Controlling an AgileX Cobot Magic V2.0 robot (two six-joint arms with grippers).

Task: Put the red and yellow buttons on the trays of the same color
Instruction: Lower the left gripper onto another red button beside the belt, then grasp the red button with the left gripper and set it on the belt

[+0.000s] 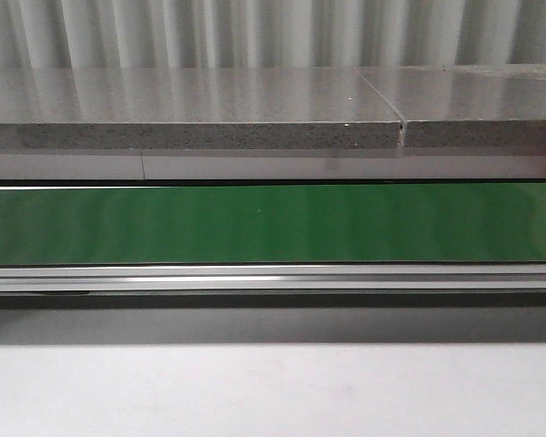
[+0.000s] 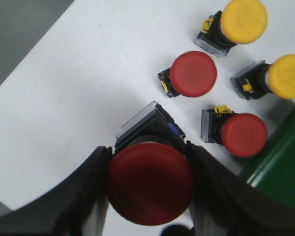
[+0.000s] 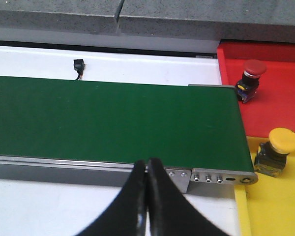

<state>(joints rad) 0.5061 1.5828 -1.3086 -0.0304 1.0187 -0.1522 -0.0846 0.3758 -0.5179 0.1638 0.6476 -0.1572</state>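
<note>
In the left wrist view my left gripper (image 2: pixel 150 162) is shut on a red button (image 2: pixel 150 183), its black fingers pressed on both sides of the cap, held above the white table. Beyond it on the table stand two more red buttons (image 2: pixel 193 73) (image 2: pixel 244 134) and two yellow buttons (image 2: pixel 244 20) (image 2: pixel 286 76). In the right wrist view my right gripper (image 3: pixel 147 167) is shut and empty over the near rail of the green conveyor belt (image 3: pixel 113 120). A red button (image 3: pixel 250 73) stands on the red tray (image 3: pixel 280 105). A yellow button (image 3: pixel 280 147) stands on the yellow tray (image 3: pixel 280 206).
The front view shows only the green belt (image 1: pixel 273 223), its metal rail (image 1: pixel 273 278), a grey stone ledge (image 1: pixel 191 118) behind and white table in front; no arm appears there. A small black connector (image 3: pixel 78 66) sits on the white strip behind the belt.
</note>
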